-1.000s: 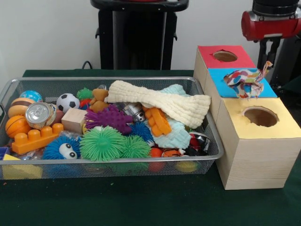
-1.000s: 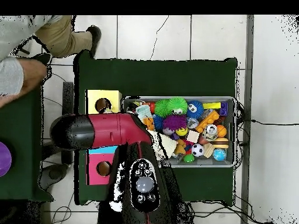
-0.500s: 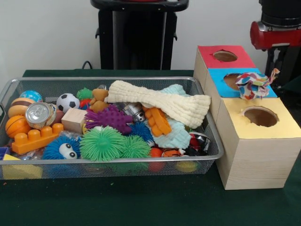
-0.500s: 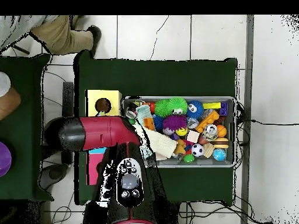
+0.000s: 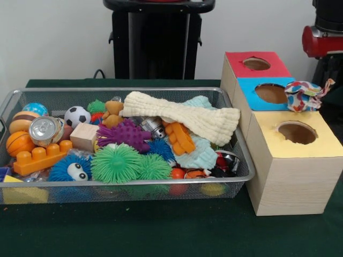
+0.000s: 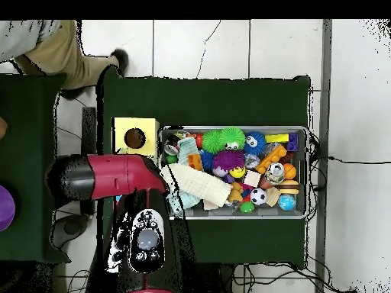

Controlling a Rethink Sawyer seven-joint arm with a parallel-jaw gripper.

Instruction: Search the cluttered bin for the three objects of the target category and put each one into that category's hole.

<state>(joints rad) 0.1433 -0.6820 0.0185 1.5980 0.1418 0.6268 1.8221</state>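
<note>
Multicoloured cloth toy point(image 5: 305, 95) is held in gripper at blue box's point(image 5: 270, 92) right edge, beside its hole.

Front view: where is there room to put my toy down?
The green table in front of the wire bin is bare, up to the yellow box. The bin is packed full. The box tops have holes, and the colourful cloth by them is in my gripper.
</note>
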